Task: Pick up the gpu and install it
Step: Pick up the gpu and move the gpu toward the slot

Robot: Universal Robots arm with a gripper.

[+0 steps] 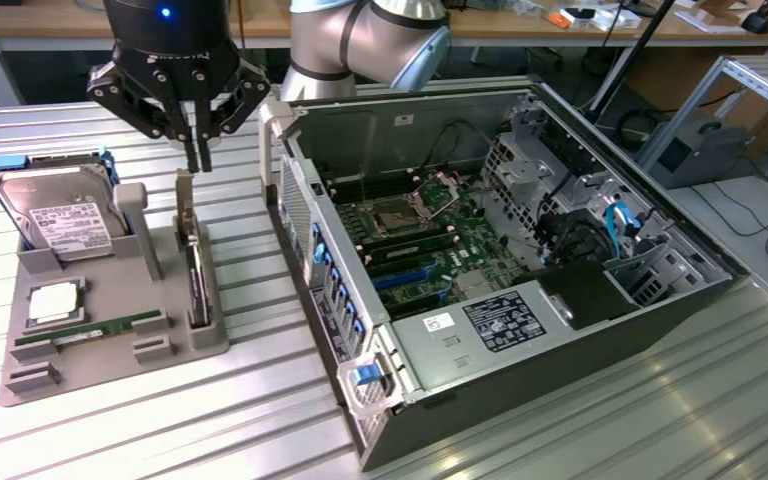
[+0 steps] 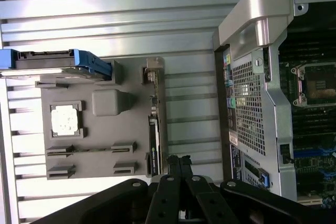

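The gpu [image 1: 196, 268] is a thin dark card standing on its edge in a slot at the exterior view's right side of the grey holder tray [image 1: 111, 355], with its silvery bracket strip [image 1: 184, 205] pointing up. In the wrist view the gpu [image 2: 154, 129] runs along the tray's edge. My gripper [image 1: 200, 160] hangs well above the card, apart from it, with its two thin fingers pressed together and nothing between them. The wrist view shows my gripper [image 2: 178, 162] over the card's end away from the bracket.
The tray also holds a silver hard drive [image 1: 57, 215] in a blue frame, a square processor [image 1: 53, 300] and a green memory stick [image 1: 91, 328]. An open computer case [image 1: 491, 250] with its motherboard [image 1: 424, 240] exposed lies close to the tray on the slatted metal table [image 1: 157, 430].
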